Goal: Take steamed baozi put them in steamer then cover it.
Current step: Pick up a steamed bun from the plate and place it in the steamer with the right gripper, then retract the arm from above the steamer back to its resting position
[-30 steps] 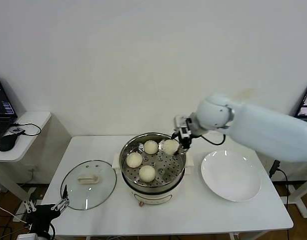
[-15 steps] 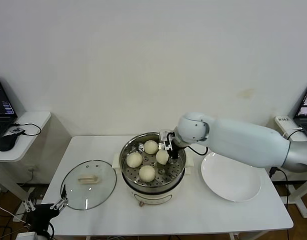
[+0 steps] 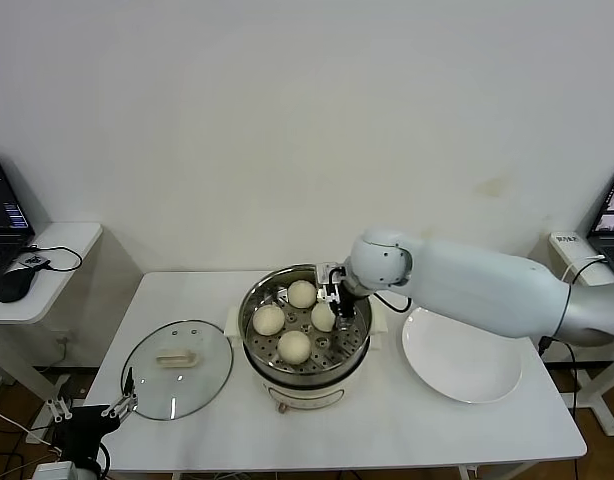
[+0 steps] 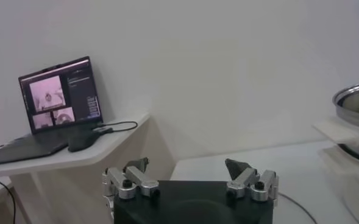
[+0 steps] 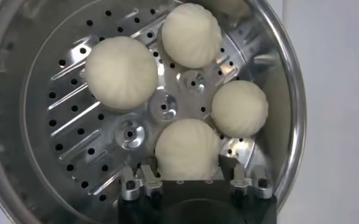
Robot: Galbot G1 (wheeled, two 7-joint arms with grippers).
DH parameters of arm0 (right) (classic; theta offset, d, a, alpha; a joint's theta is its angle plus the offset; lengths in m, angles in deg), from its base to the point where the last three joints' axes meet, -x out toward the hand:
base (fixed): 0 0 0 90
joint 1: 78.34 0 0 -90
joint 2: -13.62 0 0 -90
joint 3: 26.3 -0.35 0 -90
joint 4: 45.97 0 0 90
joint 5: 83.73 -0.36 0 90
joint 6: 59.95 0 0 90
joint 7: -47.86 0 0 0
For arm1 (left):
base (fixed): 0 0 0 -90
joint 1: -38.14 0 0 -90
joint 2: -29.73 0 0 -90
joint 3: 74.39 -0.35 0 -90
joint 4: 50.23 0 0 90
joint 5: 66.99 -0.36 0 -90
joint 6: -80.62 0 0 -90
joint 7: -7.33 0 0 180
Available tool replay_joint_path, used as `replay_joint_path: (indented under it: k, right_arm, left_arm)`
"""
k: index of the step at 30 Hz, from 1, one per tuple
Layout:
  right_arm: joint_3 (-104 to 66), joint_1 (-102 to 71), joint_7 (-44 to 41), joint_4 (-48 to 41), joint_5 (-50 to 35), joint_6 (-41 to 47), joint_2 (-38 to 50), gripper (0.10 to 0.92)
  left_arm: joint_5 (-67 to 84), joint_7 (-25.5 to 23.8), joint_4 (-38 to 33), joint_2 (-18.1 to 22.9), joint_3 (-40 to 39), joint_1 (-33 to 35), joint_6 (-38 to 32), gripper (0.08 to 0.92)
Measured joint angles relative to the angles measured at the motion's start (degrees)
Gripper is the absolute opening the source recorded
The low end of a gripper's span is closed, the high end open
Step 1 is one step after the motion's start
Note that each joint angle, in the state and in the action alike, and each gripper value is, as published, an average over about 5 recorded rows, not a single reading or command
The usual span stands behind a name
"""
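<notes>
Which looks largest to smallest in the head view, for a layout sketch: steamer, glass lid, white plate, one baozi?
1. steamer
2. white plate and glass lid, too alike to rank
3. baozi, clearly smallest

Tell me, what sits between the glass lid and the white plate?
The steamer, holding four baozi, with the right claw reaching inside. The head view shows the lid and plate.

Four steamed baozi (image 3: 302, 293) (image 3: 268, 319) (image 3: 294, 346) (image 3: 323, 316), one steamer (image 3: 305, 372), one cover (image 3: 177, 368), one white plate (image 3: 462, 353), two laptops (image 3: 4, 215) (image 3: 613, 201)
</notes>
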Motion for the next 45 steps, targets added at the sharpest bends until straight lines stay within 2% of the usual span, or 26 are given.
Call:
replay_joint_path:
  k: [7, 13, 20, 27, 35, 45]
  right_arm:
    - [-3.4, -1.1, 4.5, 4.7, -2.5, -0.2, 3.9, 0.823]
    - [-11.5, -9.1, 16.6, 10.0, -6.3, -3.7, 9.3, 0.823]
    - [-28.9, -29.7, 30.6, 13.9, -6.0, -13.8, 13.4, 0.823]
    - [-52.1, -55.7, 37.7, 15.3, -1.1, -27.9, 10.1, 0.823]
    - [-75.3, -81.2, 40.9, 17.6, 1.7, -39.6, 2.0, 0.823]
    - [-94.3, -98.6, 44.2, 20.1, 2.4, -45.4, -4.1, 0.822]
  left_arm:
    - [0.3, 0.0, -0.2, -0.1, 0.5, 0.4, -0.1, 0.823]
    - [0.7, 0.0, 0.1, -0.3, 0.8, 0.6, -0.4, 0.823]
    - [0.7, 0.0, 0.9, 0.0, 0.4, 0.0, -1.6, 0.823]
    - [-2.1, 0.2, 2.8, 0.4, -0.3, -0.5, -4.2, 0.823]
    - [-20.4, 0.7, 8.4, -0.1, 0.4, -2.2, -10.2, 0.823]
    - [-53.8, 1.4, 16.5, -3.6, -0.5, -3.9, -16.1, 0.823]
